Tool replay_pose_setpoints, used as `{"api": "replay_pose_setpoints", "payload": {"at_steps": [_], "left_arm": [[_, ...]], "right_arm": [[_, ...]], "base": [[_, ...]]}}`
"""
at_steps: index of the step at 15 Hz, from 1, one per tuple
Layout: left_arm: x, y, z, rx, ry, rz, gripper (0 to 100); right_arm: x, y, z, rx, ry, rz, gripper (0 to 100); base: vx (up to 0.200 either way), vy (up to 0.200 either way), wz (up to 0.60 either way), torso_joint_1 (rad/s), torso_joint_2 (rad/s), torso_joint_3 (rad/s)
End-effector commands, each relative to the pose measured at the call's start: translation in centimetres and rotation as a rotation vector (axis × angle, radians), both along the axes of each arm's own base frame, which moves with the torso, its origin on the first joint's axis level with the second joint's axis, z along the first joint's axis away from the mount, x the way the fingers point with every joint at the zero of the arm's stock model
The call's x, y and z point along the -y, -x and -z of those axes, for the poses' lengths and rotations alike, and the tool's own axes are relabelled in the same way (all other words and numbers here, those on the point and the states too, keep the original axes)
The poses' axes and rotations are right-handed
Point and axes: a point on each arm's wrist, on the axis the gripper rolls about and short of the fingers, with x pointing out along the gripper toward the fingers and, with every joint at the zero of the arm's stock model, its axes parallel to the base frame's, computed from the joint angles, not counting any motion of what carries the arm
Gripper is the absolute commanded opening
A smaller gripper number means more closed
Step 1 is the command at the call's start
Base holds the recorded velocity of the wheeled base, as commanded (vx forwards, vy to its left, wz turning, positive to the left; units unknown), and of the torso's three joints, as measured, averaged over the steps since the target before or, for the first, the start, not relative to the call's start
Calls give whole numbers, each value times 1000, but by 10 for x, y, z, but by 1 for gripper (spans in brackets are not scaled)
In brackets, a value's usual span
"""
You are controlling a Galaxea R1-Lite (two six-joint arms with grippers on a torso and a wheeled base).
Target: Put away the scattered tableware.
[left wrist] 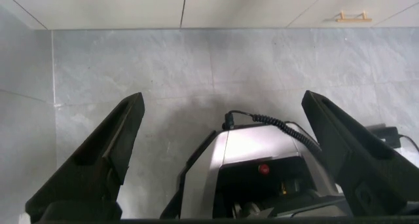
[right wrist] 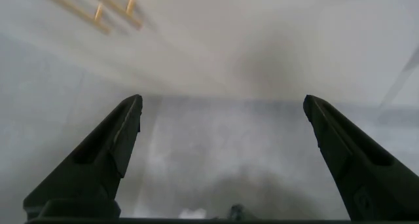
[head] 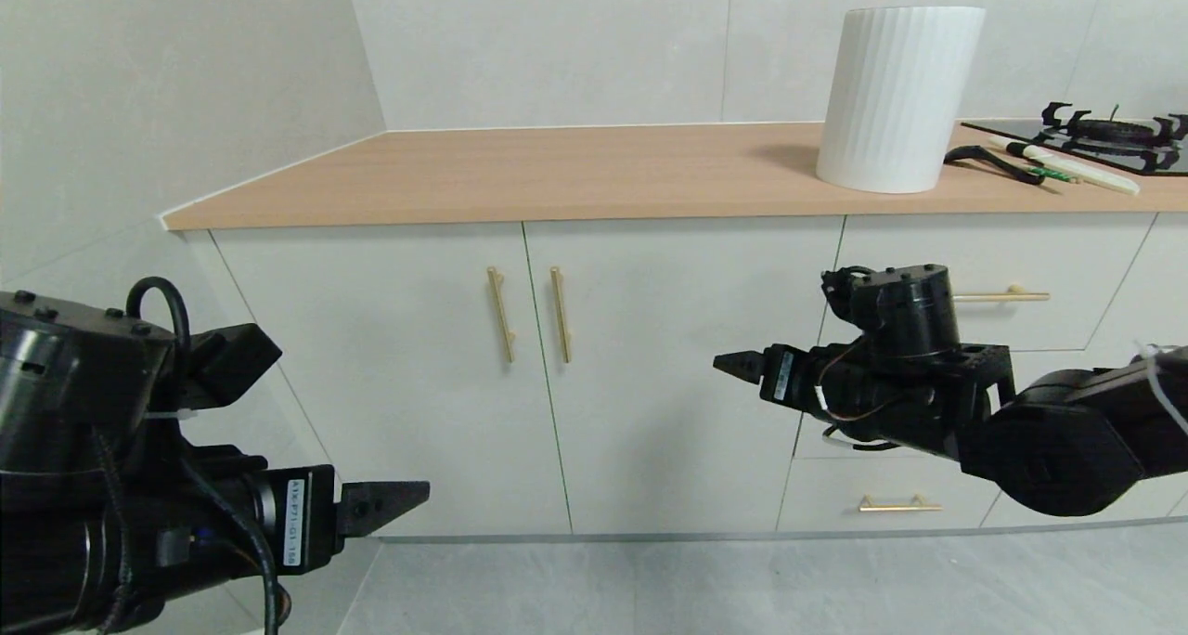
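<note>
Wooden counter (head: 557,175) — white holder (head: 898,97), utensils (head: 1067,165) beside it, left pincer (left wrist: 222,99) and right pincer (right wrist: 222,99) spread, empty.

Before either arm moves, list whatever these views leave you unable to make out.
- Inside of the white ribbed container: head view, hidden by its own wall.
- Utensils beside it on the countertop: head view, too small to identify.
- Hob: head view, cut off by the right edge.
- Cabinet handles: right wrist view, blurred.

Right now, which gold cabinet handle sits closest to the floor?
The short horizontal handle on the bottom drawer. The upper drawer handle and the two vertical door handles sit higher.
</note>
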Motion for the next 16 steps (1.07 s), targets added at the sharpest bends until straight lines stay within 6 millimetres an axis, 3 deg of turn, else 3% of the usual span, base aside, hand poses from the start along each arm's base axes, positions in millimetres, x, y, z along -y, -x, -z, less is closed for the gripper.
{"api": "replay_pose_setpoints", "payload": {"at_steps": [1, 4, 5, 6, 7, 9, 12, 16], "left_arm": [[-8, 15, -10, 68, 7, -3, 100], [-28, 49, -15, 183, -27, 23, 100], [-33, 56, -14, 203, -40, 29, 100], [-45, 74, -14, 268, -62, 26, 100], [-50, 82, -15, 300, -65, 16, 100], [-68, 116, -16, 436, -50, -32, 100], [-85, 166, -15, 666, -95, -96, 100], [-93, 212, -6, 875, -152, -176, 100]], "right_arm": [[21, 29, -24, 82, 39, 97, 100], [58, 88, -53, 202, 73, 144, 100], [65, 100, -56, 223, 73, 149, 100], [86, 133, -64, 296, 92, 182, 100], [95, 145, -68, 334, 101, 196, 100], [134, 195, -81, 500, 167, 296, 100], [173, 258, -83, 624, 324, 447, 100], [192, 335, -68, 763, 421, 600, 100]], "base": [[0, 0, 0, 0, 0, 0], [0, 0, 0, 0, 0, 0], [0, 0, 0, 0, 0, 0], [0, 0, 0, 0, 0, 0], [0, 0, 0, 0, 0, 0], [0, 0, 0, 0, 0, 0], [0, 0, 0, 0, 0, 0], [0, 0, 0, 0, 0, 0]]}}
